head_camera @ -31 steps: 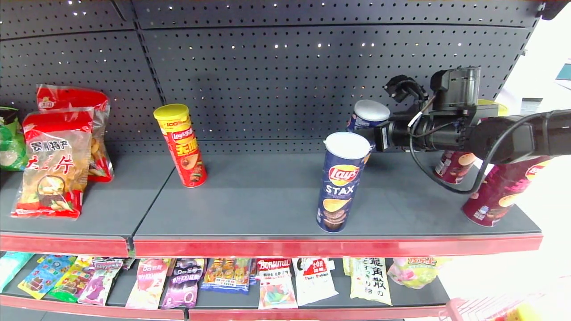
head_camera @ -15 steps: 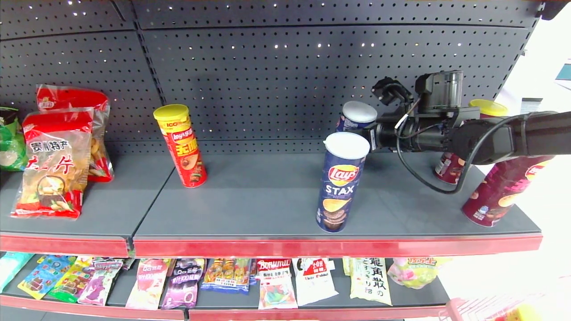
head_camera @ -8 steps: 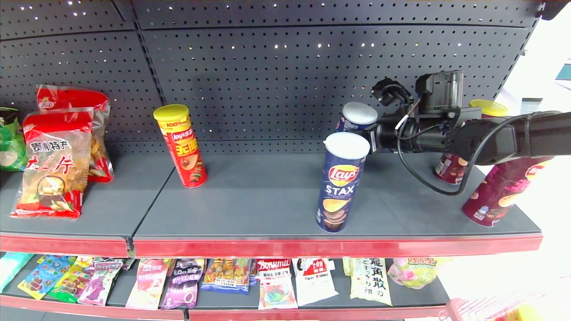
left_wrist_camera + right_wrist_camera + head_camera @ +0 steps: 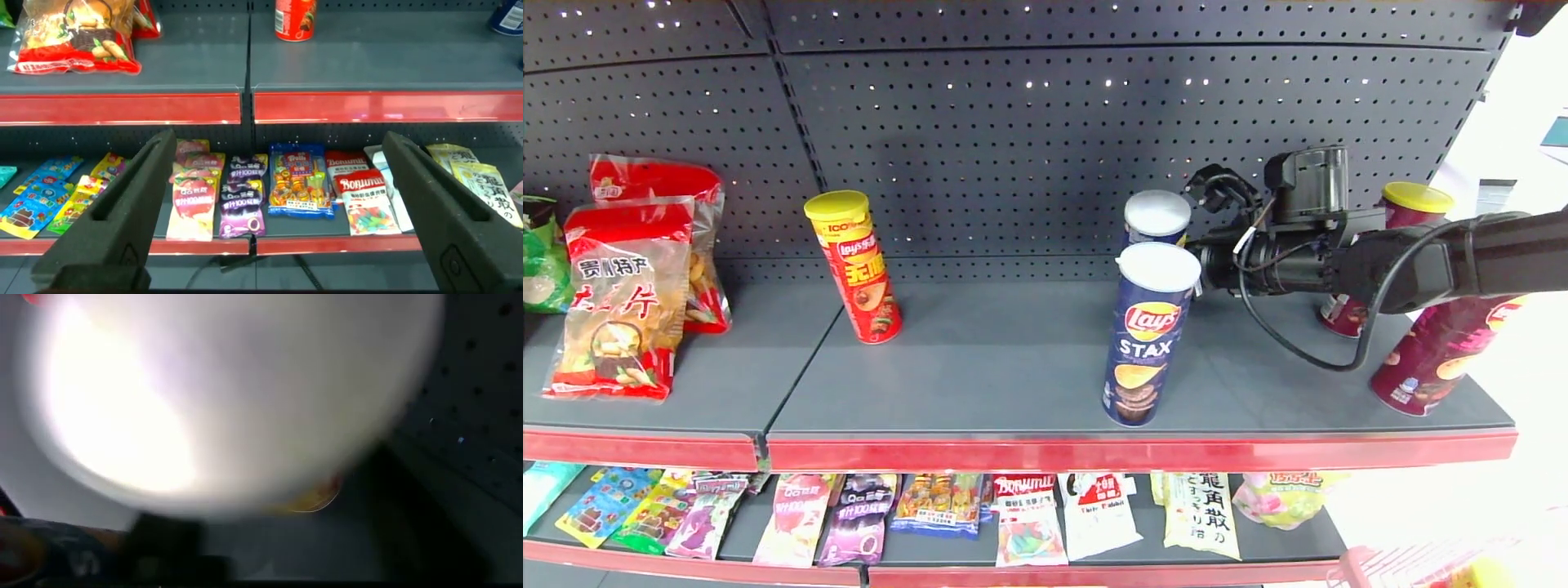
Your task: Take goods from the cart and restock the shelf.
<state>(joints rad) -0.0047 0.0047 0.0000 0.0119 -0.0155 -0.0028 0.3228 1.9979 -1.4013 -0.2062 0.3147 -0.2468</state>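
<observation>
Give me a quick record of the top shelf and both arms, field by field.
top shelf: grey, red front edge
front blue can: upright near the edge
rear blue can: directly behind it, white lid
right end effector: releasing the rear blue can
left end effector: open, facing the snack packets
red can: standing, yellow lid, left of the blue cans
maroon can: at the shelf's right end

I am logging printed lettering on the blue can [image 4: 1145, 343], the red can [image 4: 859, 273] and the snack bag [image 4: 617, 302]; leaving it untranscribed.
</observation>
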